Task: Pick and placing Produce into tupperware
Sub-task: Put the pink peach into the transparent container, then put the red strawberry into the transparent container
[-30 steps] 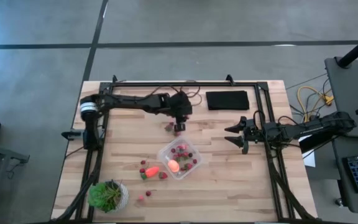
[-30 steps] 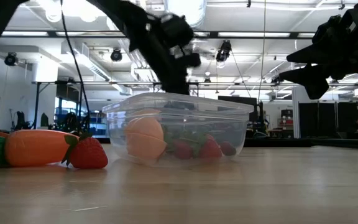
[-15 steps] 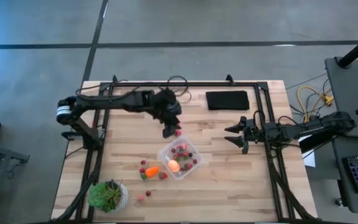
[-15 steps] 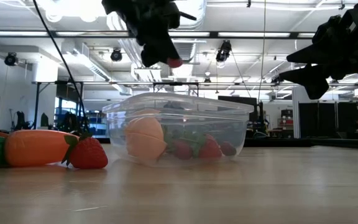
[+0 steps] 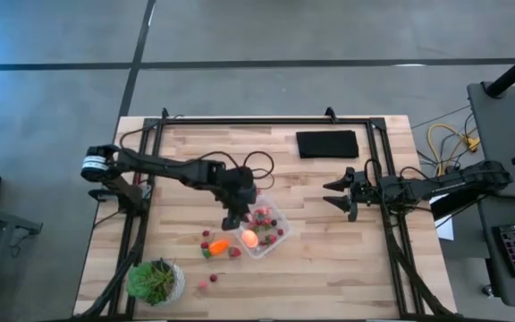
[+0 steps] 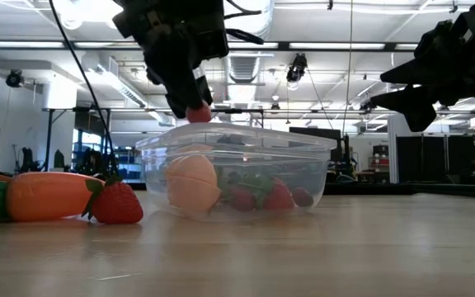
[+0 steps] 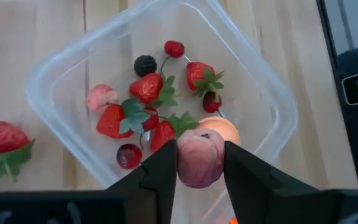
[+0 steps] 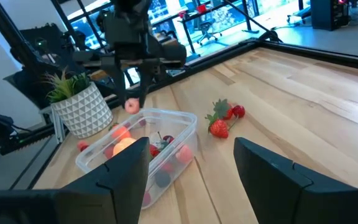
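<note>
The left gripper hangs just above the tupperware, its two fingers pinched on a small round pink fruit. Directly below the held fruit, inside the container, lie strawberries, a dark berry and a round orange fruit. A carrot and a loose strawberry lie on the table beside the container. The right gripper waits well off to the side, fingers parted and empty.

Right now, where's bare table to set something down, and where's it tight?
Free: the wood between the tupperware and the right gripper, and the near edge right of the potted plant. Crowded: left of the tupperware, by the carrot and strawberries, under the left gripper.
</note>
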`<state>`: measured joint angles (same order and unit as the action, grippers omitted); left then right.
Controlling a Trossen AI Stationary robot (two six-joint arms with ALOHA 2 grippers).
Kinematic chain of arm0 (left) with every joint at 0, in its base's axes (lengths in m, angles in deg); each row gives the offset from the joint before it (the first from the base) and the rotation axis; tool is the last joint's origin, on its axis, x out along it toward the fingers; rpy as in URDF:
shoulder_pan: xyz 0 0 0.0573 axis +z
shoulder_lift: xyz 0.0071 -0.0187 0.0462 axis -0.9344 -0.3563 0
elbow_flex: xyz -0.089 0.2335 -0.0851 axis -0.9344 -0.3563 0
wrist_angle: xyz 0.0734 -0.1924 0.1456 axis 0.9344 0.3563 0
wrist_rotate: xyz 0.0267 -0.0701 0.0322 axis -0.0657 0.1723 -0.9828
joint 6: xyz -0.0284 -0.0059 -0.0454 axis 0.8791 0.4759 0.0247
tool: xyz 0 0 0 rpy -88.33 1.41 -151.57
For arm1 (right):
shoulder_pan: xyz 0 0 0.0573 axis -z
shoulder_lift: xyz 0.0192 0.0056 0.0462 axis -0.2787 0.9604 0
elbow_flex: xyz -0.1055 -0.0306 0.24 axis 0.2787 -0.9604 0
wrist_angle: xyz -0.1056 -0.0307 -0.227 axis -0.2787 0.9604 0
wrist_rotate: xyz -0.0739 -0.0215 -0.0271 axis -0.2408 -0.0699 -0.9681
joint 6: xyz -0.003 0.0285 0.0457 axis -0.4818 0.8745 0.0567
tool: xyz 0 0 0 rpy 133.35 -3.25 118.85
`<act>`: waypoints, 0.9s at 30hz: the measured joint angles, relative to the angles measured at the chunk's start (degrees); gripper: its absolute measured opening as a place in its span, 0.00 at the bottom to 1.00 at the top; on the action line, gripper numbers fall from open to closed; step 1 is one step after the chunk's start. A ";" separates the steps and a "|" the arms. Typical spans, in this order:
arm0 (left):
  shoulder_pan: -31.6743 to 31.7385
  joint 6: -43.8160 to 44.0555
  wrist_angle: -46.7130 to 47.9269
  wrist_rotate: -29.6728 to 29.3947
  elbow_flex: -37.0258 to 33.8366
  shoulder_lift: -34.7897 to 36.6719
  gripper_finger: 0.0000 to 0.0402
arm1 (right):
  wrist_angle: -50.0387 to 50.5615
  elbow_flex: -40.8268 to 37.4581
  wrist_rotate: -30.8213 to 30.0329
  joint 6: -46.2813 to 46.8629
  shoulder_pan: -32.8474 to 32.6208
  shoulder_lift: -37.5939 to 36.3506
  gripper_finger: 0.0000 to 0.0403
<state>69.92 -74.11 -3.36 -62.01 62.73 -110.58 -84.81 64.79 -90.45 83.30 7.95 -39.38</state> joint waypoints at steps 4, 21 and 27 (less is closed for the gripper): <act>-1.52 0.47 -2.93 -2.08 -1.58 0.01 0.34 | 0.00 0.00 0.01 0.02 0.02 0.00 0.56; 3.27 -16.50 -2.22 -20.74 1.49 3.12 0.59 | -0.02 0.00 0.01 0.02 0.00 0.00 0.56; 12.83 -16.46 -0.19 -17.92 1.36 0.01 0.56 | -0.02 0.00 0.03 0.02 0.01 0.00 0.56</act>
<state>82.75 -90.56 -3.55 -79.94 64.09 -110.56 -84.83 64.79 -90.42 83.31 7.96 -39.38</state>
